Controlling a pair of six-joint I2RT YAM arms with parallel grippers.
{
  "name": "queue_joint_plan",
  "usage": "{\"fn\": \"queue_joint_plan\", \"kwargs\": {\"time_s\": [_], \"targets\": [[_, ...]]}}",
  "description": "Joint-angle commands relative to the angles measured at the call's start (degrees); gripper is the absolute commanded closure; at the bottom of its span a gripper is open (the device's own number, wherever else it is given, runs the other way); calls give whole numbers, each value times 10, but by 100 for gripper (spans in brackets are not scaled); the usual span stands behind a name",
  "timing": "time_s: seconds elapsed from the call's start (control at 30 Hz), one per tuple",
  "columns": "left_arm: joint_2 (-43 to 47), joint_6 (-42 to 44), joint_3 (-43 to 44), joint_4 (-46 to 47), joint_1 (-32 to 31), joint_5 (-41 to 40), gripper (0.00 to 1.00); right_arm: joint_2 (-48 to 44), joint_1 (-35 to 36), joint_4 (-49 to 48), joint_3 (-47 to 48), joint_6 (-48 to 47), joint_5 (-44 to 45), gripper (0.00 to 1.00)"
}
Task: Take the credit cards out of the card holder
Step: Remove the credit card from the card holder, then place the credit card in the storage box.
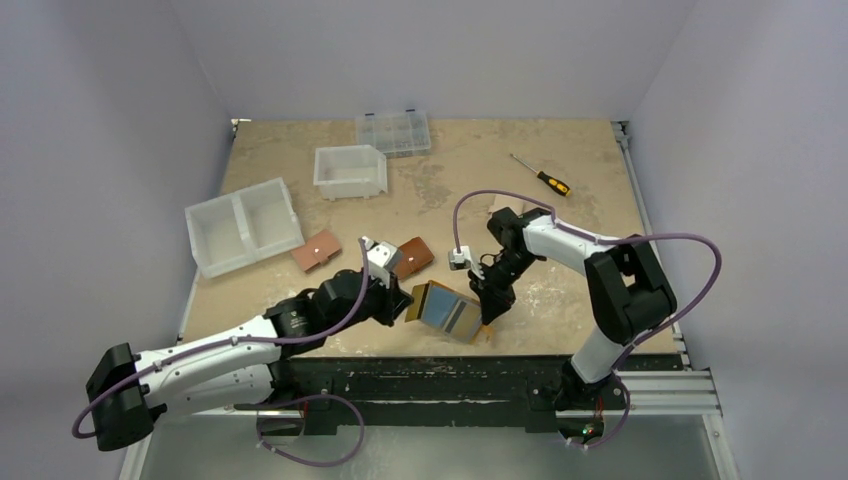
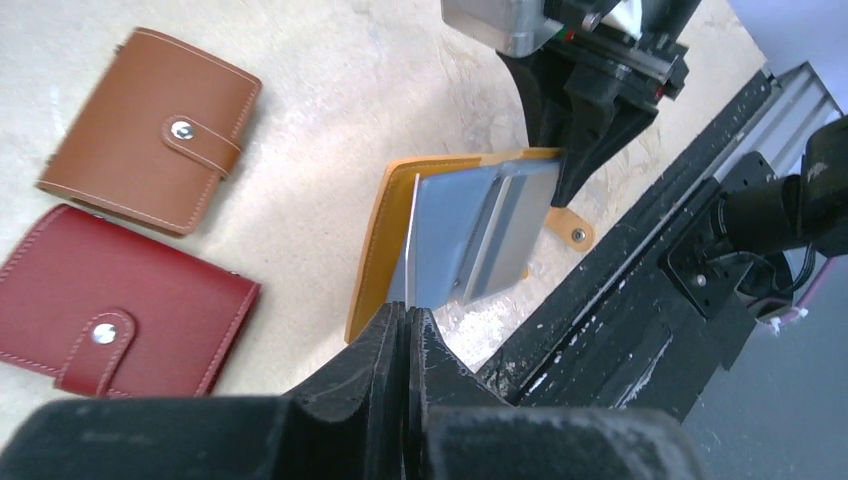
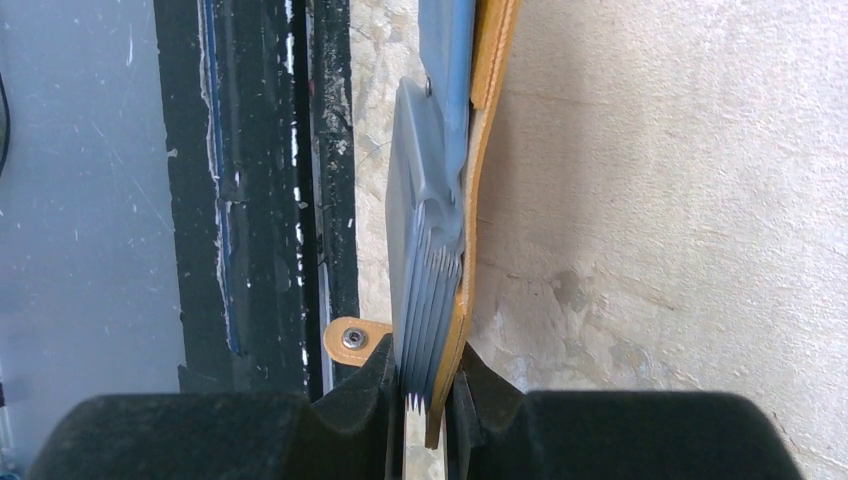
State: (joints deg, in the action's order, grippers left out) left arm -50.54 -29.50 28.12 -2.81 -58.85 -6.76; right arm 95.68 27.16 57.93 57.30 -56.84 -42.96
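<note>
The mustard-yellow card holder (image 1: 447, 310) hangs open between my two grippers, just above the table's near edge. Its cover (image 2: 375, 250) faces the table, with several grey-blue leaves (image 2: 480, 235) fanned inside. My left gripper (image 2: 412, 310) is shut on the thin near edge of one leaf. I cannot tell whether that is a card or a sleeve. My right gripper (image 3: 425, 385) is shut on the far end, clamping the leaves (image 3: 425, 300) and cover (image 3: 470, 280) beside the snap tab (image 3: 352, 338). Any credit cards elsewhere in the holder are hidden.
A brown wallet (image 2: 150, 120) and a dark red wallet (image 2: 120, 310) lie shut on the table left of the holder. At the back stand two white bins (image 1: 243, 227) (image 1: 350, 170), a clear organiser box (image 1: 393, 132) and a screwdriver (image 1: 542, 177). A black rail (image 2: 620, 300) edges the table.
</note>
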Motion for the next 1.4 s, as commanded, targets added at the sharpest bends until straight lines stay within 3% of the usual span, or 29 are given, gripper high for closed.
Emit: {"fn": "queue_joint_plan", "kwargs": {"time_s": [0.0, 0.37, 0.67, 1.03, 1.37], "targets": [[16, -2, 51, -65, 7, -58, 100, 12, -8, -28, 13, 18, 33, 100], [-9, 20, 148, -165, 29, -168, 100, 29, -20, -46, 13, 49, 51, 96], [-67, 76, 205, -168, 131, -159, 100, 37, -21, -51, 13, 58, 58, 95], [-220, 133, 338, -151, 275, -118, 100, 36, -21, -52, 12, 60, 61, 94], [-379, 206, 470, -120, 332, -196, 100, 40, -21, -51, 12, 58, 67, 94]]}}
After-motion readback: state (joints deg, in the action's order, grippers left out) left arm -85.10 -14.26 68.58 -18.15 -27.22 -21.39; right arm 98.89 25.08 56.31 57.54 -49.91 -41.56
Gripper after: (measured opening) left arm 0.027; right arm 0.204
